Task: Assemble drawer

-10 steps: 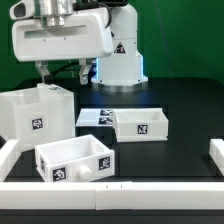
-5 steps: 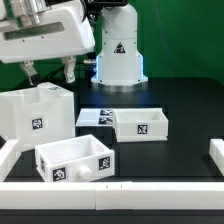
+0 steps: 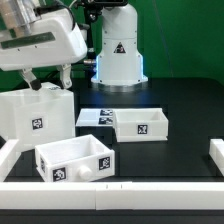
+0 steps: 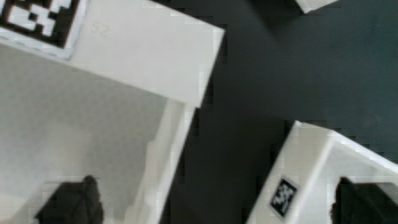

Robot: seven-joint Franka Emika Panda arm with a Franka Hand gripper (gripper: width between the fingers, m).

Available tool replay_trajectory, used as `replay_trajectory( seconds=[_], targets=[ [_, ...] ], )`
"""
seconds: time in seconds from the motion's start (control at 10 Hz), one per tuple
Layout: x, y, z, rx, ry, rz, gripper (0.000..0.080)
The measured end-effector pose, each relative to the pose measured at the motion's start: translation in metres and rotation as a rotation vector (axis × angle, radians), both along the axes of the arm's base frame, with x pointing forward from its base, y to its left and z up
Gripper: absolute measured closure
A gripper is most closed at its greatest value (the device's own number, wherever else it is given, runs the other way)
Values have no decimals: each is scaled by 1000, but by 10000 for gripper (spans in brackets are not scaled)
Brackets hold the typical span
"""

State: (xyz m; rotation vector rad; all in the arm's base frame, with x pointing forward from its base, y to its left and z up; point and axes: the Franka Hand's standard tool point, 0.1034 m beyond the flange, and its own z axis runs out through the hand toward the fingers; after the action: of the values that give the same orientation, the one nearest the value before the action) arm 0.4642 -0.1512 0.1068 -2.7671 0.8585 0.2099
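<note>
Two fingers (image 3: pixel 63 74) of the tool (image 3: pixel 46 78) hang spread apart with nothing between them, just above the top rim of the housing (image 3: pixel 35 120); whether they touch it cannot be told. The housing, a big white box, stands on the black surface (image 3: pixel 170 105) at the exterior view's left. In the wrist view one dark finger (image 4: pixel 71 200) shows against the housing (image 4: pixel 107 110), which bears a tag (image 4: pixel 45 20). Near the front rail (image 3: pixel 130 188) sits the front tray (image 3: pixel 75 160), its knob (image 3: pixel 83 172) facing forward. The second tray (image 3: pixel 140 125) lies toward the exterior view's right, just beside the marker board (image 3: pixel 93 117).
</note>
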Motion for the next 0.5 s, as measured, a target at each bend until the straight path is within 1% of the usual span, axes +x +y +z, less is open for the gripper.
replay_trajectory(
  seconds=[0.1, 0.3, 0.4, 0.5],
  targets=[
    [-1, 6, -3, -8, 2, 2, 150],
    [-2, 3, -9, -27, -4, 14, 150],
    [1, 1, -12, -74, -32, 31, 150],
    [1, 0, -15, -100, -50, 31, 150]
  ],
)
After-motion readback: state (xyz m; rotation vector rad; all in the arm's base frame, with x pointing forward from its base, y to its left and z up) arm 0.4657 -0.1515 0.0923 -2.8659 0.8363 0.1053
